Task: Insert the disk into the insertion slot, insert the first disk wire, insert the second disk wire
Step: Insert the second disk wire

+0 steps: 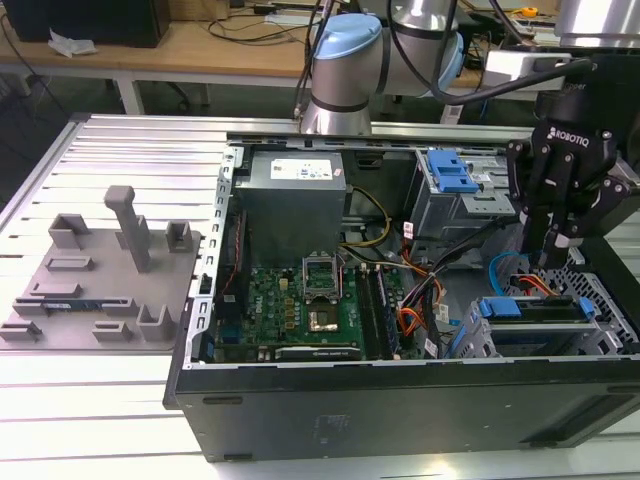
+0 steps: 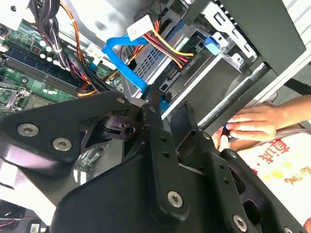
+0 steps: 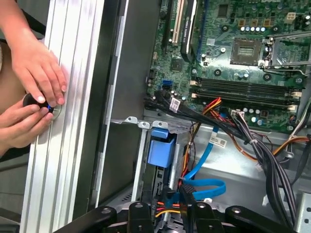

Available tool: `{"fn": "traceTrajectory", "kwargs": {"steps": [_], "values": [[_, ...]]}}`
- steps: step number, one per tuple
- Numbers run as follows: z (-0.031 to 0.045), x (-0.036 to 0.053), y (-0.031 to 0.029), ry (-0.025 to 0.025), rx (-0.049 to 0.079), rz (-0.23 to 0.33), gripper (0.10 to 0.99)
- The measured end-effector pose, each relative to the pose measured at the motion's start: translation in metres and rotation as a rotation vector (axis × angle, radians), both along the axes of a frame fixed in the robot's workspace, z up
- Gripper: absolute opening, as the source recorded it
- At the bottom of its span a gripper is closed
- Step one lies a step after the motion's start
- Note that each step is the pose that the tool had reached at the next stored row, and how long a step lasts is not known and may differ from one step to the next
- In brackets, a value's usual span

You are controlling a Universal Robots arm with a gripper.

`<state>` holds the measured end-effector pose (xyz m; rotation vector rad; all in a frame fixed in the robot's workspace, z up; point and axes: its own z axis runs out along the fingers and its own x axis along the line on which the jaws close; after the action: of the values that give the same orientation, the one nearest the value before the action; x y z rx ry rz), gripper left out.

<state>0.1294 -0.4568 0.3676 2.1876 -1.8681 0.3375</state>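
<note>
**Blue-framed disk seated in its bay**

Blue carrier marks the disk (image 1: pixel 538 308), lying in the insertion slot (image 1: pixel 600 300) at the exterior view's lower right, gripper (image 1: pixel 553 262) just above. In the second wrist view, fingers (image 2: pixel 156 127) stand narrowly apart near a blue cable (image 2: pixel 121 60). The first wrist view shows hands (image 3: pixel 34 92) at upper left.

The exterior view looks down from above and in front at the whole open computer case (image 1: pixel 400 400) on the ribbed table (image 1: pixel 130 150). Both wrist views sit close, looking along the gripper (image 3: pixel 165 213) (its fingers (image 2: pixel 160 145) fill the near foreground) into the case, sharing the blue cable (image 3: pixel 204 187) and motherboard (image 3: pixel 233 53).
</note>
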Motion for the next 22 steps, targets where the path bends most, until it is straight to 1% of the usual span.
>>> {"fn": "traceTrajectory", "kwargs": {"steps": [6,7,8,10,11,17,19,20,22], "values": [[-0.0012,0.0000,0.0004,0.0000,-0.001,-0.012,0.361],[-0.0013,0.0000,0.0005,0.0001,-0.001,-0.012,0.349],[-0.0013,0.0000,0.0005,0.0000,-0.001,-0.012,0.282],[-0.0013,0.0000,0.0005,0.0000,-0.001,-0.012,0.282],[-0.0014,0.0000,0.0005,0.0001,-0.001,-0.012,0.208],[-0.0026,0.0000,0.0005,0.0001,-0.001,-0.012,0.208],[-0.0028,0.0000,0.0005,0.0000,-0.001,-0.012,0.196],[-0.0029,0.0000,0.0005,0.0000,-0.001,-0.012,0.161],[-0.0029,0.0000,0.0006,0.0000,-0.001,-0.012,0.161]]}}
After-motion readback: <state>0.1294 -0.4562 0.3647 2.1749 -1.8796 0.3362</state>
